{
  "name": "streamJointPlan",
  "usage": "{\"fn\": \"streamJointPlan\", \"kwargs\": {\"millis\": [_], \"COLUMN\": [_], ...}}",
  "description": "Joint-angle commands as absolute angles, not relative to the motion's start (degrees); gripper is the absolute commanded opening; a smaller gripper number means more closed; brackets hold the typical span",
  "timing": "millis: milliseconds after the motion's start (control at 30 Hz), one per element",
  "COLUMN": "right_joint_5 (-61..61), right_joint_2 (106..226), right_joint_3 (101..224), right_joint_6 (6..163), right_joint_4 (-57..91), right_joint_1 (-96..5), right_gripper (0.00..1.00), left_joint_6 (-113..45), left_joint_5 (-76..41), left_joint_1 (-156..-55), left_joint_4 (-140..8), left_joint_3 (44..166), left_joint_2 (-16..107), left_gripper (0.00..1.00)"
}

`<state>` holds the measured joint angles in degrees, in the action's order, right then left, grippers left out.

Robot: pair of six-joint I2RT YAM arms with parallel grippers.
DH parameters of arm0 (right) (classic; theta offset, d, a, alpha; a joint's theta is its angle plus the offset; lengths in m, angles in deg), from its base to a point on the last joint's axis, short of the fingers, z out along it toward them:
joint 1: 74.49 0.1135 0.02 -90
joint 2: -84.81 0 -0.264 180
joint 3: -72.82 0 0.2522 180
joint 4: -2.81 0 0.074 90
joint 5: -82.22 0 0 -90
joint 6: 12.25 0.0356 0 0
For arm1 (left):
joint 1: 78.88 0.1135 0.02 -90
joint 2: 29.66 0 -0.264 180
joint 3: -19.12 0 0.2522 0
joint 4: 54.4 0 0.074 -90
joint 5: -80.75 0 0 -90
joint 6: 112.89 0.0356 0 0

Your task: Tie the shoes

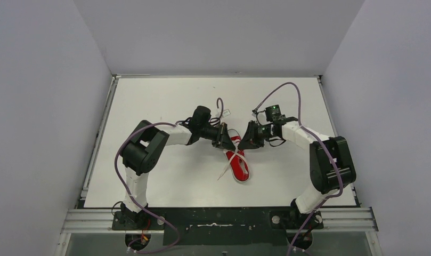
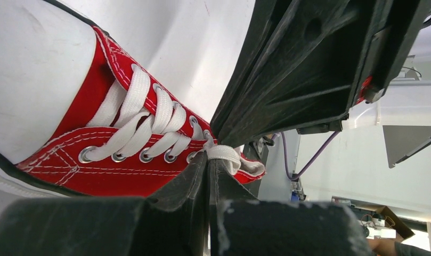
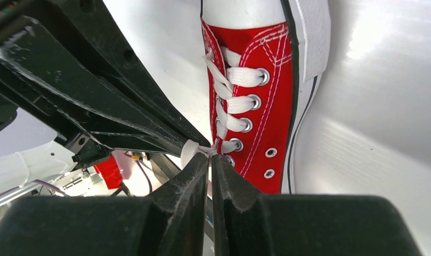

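Two arms meet over the red sneaker (image 1: 240,167) on the tabletop (image 1: 160,106), the left end effector (image 2: 208,160) and right end effector (image 3: 210,158) each clamped on its white laces (image 2: 224,153).

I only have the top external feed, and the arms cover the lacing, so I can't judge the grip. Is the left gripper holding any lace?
Observer: Yes. The left wrist view shows the left gripper shut on white lace, right where it leaves the red sneaker.
Operator: And the right one?
Observer: Its wrist view shows the right gripper shut as well, also pinching white lace close to the shoe's opening.
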<state>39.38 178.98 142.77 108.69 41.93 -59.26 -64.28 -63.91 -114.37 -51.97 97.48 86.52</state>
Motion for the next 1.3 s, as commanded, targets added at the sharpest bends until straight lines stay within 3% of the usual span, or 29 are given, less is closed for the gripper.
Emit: {"fn": "streamJointPlan", "kwargs": {"millis": [0,1000,1267], "right_joint_5": [41.7,41.1,41.6], "right_joint_2": [177.4,176.8,177.8], "right_joint_3": [141.5,139.0,138.3], "right_joint_6": [110.9,115.5,116.1], "right_joint_4": [37.6,31.0,29.9], "right_joint_1": [-58.0,-56.4,-55.9], "right_gripper": [0.1,0.26,0.26], "left_joint_6": [-63.4,-63.8,-64.5], "left_joint_5": [-65.8,-67.6,-68.0], "left_joint_1": [-114.0,-114.5,-114.6], "left_joint_4": [-49.6,-48.5,-47.3], "left_joint_3": [98.8,98.9,99.2], "left_joint_2": [86.5,86.5,86.1], "left_gripper": [0.0,0.0,0.0]}}
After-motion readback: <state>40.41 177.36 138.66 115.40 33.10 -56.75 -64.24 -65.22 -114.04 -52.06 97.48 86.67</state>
